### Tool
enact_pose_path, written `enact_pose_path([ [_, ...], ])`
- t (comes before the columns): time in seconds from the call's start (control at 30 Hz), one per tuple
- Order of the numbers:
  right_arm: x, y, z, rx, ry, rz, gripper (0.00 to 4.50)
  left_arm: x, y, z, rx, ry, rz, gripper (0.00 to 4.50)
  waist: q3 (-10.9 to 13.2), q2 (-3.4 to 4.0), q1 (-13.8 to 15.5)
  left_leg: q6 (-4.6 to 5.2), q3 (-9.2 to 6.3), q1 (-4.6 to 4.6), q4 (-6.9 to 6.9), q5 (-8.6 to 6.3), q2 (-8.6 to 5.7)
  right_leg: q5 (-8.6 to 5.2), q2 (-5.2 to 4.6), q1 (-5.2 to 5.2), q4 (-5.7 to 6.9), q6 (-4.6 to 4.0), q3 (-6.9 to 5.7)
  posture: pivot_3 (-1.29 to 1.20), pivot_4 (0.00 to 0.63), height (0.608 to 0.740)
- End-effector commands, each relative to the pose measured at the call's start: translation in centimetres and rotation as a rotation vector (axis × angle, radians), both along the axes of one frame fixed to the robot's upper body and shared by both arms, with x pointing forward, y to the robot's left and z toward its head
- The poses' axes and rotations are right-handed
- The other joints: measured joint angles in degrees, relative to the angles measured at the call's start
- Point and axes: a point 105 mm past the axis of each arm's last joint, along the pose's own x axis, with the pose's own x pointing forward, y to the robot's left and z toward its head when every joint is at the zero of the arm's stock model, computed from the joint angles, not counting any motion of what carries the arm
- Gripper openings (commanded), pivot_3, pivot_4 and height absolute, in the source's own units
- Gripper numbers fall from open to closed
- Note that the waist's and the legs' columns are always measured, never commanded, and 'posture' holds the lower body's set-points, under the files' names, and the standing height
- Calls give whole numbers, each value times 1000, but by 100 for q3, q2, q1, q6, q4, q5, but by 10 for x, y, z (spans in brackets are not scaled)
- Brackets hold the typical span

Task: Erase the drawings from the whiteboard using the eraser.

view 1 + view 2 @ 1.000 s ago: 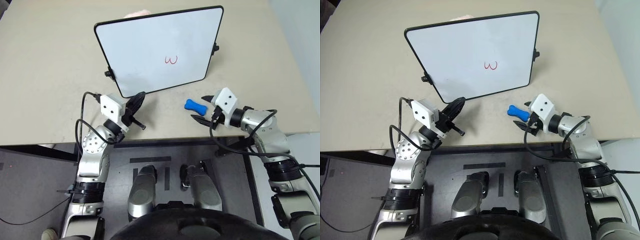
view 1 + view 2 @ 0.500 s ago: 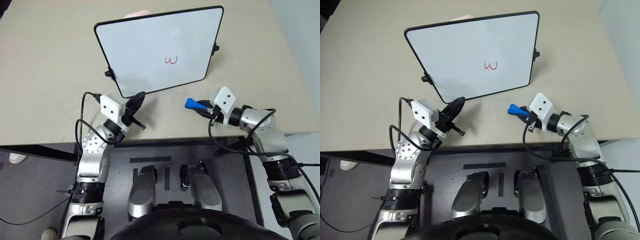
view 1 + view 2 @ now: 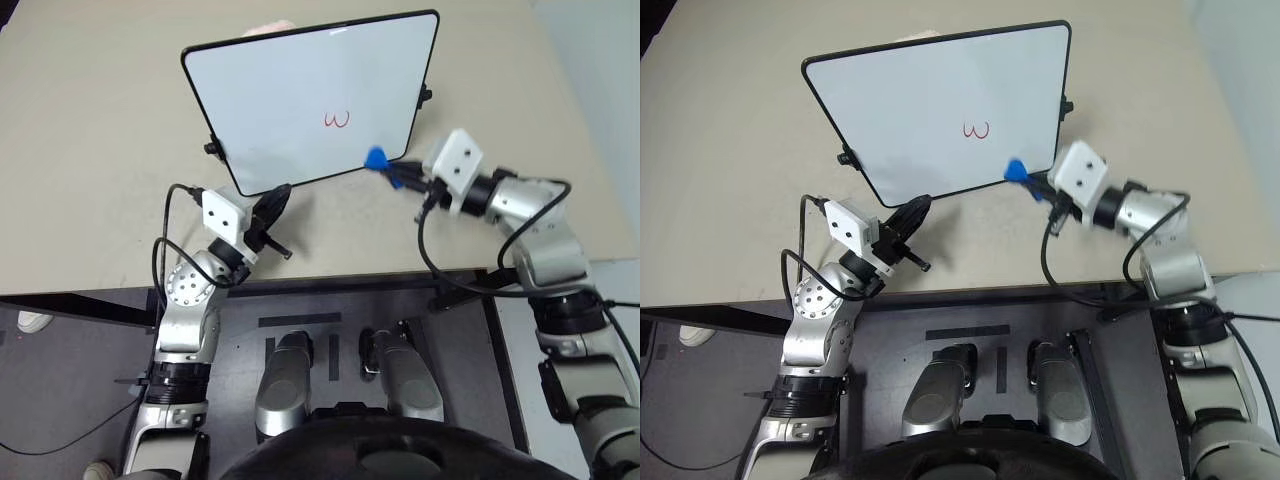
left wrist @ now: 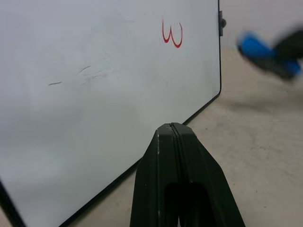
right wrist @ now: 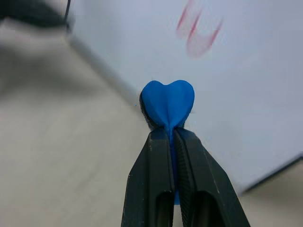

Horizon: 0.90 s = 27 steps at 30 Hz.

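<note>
Blue eraser (image 5: 168, 101) is pinched tight in my right gripper (image 3: 1032, 184), held off the table at the whiteboard's (image 3: 290, 100) near right corner. Red squiggle (image 3: 337, 120) sits untouched, just up and left. Wiping remains. My left gripper (image 4: 173, 137) rests closed and empty by the near edge.

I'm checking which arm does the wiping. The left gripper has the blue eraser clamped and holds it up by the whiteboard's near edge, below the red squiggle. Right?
Not quite: the right gripper is shut on the blue eraser, as the right wrist view shows. The rest stands: it is up by the whiteboard's near edge, below the red squiggle.
</note>
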Motion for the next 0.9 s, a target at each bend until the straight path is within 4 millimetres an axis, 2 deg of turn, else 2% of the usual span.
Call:
enact_pose_path([
  [0.03,16,15,29,-28,-229,-7,12,1,-5,9,7,-46,-20,0,0,0,-3,0,-2,1,0,0,0,19,0,0,2,-32,0,0,150,740],
  [0.1,28,19,32,-68,-319,-17,12,2,-5,10,6,-49,-20,0,0,0,-3,1,-6,1,0,0,1,24,-1,-4,3,-40,0,0,150,740],
  [0.23,42,27,27,-96,-381,-15,12,2,-4,11,7,-54,-14,0,1,2,46,1,-9,-8,-1,-4,2,25,-4,-16,3,-42,0,0,150,740],
  [0.47,47,38,-19,-202,-361,49,12,1,0,12,10,-62,4,0,1,2,-5,-7,-3,3,0,-16,2,42,-8,-22,4,-64,-1,0,150,740],
  [0.6,44,40,-32,-215,-344,72,12,0,2,12,12,-65,12,0,2,3,-9,-9,-3,1,0,-15,3,59,-8,-29,6,-72,-1,0,150,740],
  [0.7,46,39,-29,-198,-366,55,12,0,2,13,13,-65,13,0,2,3,-9,-11,-3,-5,0,-14,4,62,-8,-32,4,-73,-1,0,150,740],
  [0.9,53,37,9,-107,-494,-6,12,0,1,13,13,-65,8,0,2,4,-19,-12,-2,-13,0,-13,4,59,-8,-41,-3,-69,0,0,150,740],
])
